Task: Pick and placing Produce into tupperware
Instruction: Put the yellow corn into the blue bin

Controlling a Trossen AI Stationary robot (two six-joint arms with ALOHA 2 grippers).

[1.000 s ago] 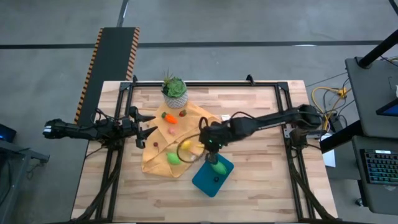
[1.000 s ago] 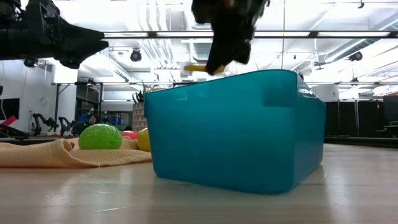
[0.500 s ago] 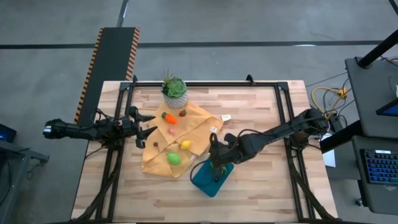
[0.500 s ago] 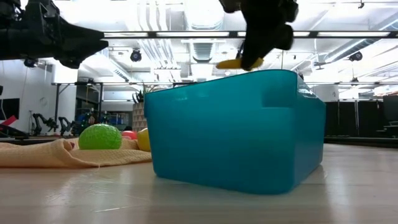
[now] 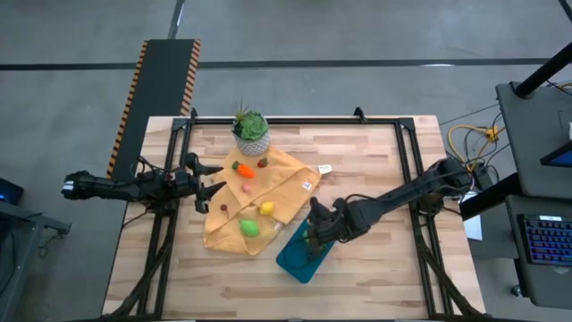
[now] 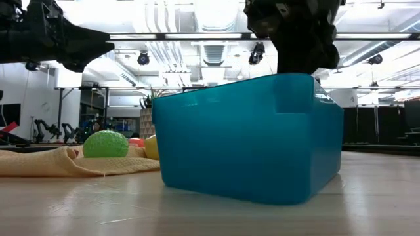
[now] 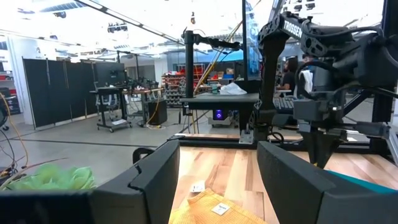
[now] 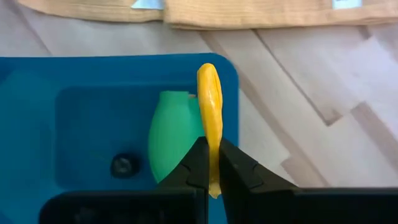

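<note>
right gripper [image 8: 211, 177] over the teal tupperware [image 5: 299, 259], fingers pinched on a thin yellow piece [image 8: 210, 112]; a green piece [image 8: 174, 134] and a small dark one [image 8: 122, 165] lie inside. left gripper [image 5: 213, 182] waits by the mustard cloth [image 5: 268, 192], fingers parted, holding nothing. remaining produce [image 5: 249, 227] sits on the cloth.

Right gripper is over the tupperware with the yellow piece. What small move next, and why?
Probably open the right gripper to drop the yellow piece. It is shut on that piece directly above the tupperware, where a green piece and a small dark one already lie. The left gripper waits at the table's left side.
</note>
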